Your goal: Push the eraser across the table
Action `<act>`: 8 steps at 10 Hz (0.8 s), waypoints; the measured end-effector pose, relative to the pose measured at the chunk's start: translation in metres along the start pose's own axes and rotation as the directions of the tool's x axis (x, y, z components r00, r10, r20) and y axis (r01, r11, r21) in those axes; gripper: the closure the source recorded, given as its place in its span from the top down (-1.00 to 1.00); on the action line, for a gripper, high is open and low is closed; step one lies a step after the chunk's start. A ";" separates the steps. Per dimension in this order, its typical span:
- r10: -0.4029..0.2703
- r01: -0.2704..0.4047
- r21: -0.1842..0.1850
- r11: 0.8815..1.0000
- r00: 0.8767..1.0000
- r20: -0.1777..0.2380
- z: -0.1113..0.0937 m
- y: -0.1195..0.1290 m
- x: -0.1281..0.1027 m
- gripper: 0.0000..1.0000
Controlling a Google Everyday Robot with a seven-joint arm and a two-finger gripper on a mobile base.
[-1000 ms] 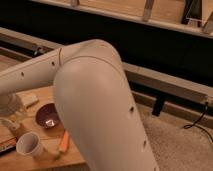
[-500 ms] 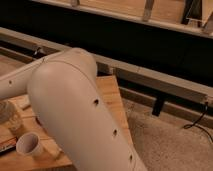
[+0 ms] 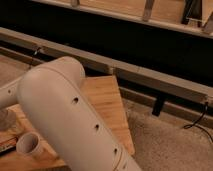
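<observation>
Eraser: hidden from you behind the arm [image 3: 65, 115] that covers most of the surface [image 3: 107, 95] | hand: partly in your view at the left edge, clenched, on what you cannot tell | cup [image 3: 30, 145]: on the surface, just beside the arm

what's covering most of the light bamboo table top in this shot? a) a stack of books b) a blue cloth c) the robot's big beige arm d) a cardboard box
c: the rounded beige arm lies across the light bamboo-wood table top, so only the table's right part and a pale cup at the lower left show; the claw is partly in view at the left edge.
</observation>
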 end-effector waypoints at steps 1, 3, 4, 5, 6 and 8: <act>-0.022 0.022 0.007 1.000 1.000 0.015 0.007 0.002 -0.005 -1.00; -0.057 0.057 0.019 0.998 0.998 0.032 0.019 0.007 -0.012 -1.00; -0.075 0.074 0.024 0.997 0.997 0.033 0.027 0.011 -0.014 -1.00; -0.086 0.085 0.028 0.996 0.996 0.031 0.032 0.014 -0.014 -1.00; -0.096 0.095 0.031 0.995 0.995 0.029 0.037 0.017 -0.015 -1.00; -0.113 0.111 0.040 0.993 0.993 0.041 0.044 0.023 -0.022 -1.00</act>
